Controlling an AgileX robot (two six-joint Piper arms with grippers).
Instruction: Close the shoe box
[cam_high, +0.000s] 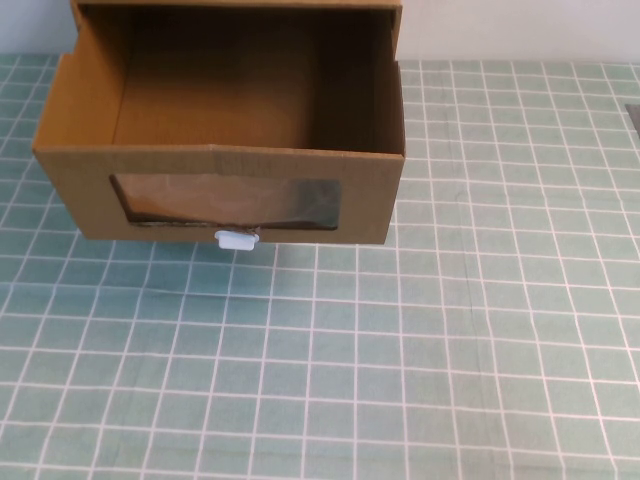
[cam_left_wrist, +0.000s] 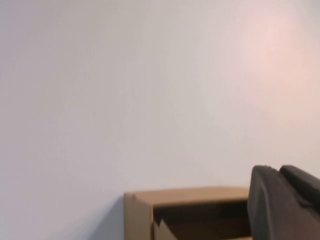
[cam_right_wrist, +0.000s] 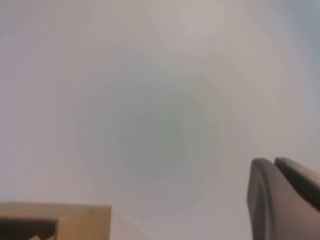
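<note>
The shoe box (cam_high: 225, 150) sits at the far left-centre of the table (cam_high: 480, 330), its drawer pulled well out toward the robot's side and the brown interior wide open to the high camera. The front panel faces us, with the wide clear window (cam_high: 225, 203) across it and the small white tab (cam_high: 236, 239) poking out just under the window, right at the panel's bottom edge. In front of that panel there is plenty of bare green grid, and more open surface off to the right of the box; on the left the drawer's corner runs close to the picture's edge. Neither arm shows in the high view. The left gripper (cam_left_wrist: 285, 202) appears only as a dark finger shape at the border of its wrist view, with the box's top corner beside it against a plain wall (cam_left_wrist: 150, 90); whether its fingers are spread or together, I cannot tell. Same story for the right gripper (cam_right_wrist: 282, 197): a dark shape, the box off to the other side, well apart, finger state impossible to read.
</note>
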